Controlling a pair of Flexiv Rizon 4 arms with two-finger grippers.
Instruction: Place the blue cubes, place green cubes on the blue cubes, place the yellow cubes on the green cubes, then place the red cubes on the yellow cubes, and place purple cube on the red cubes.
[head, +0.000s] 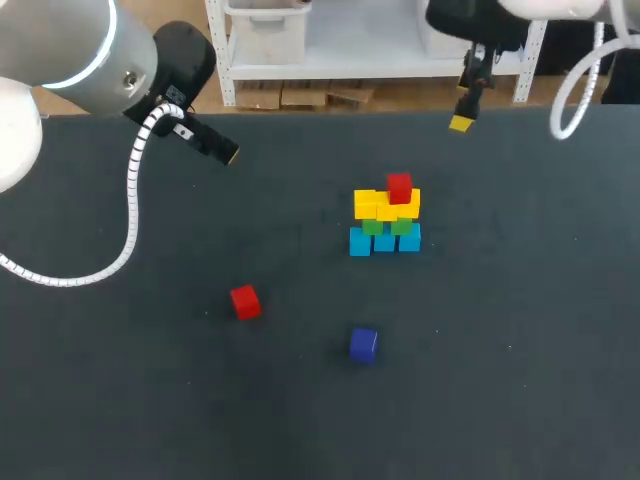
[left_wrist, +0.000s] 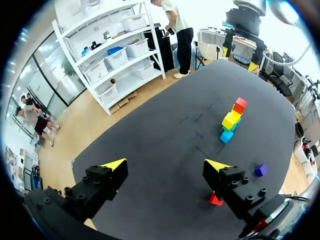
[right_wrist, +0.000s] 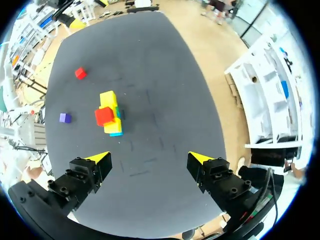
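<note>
stack (head: 385, 222) upright, layers running left-right; red cube (head: 399, 187) on top

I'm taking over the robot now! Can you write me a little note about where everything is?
Left hand and right hand: open, empty, above the table.
Stack: blue, green and yellow layers done, one red cube on top.
Loose red cube and purple cube lie apart, nearer than the stack.
To do: loose red onto the yellows, then purple on the reds.
</note>
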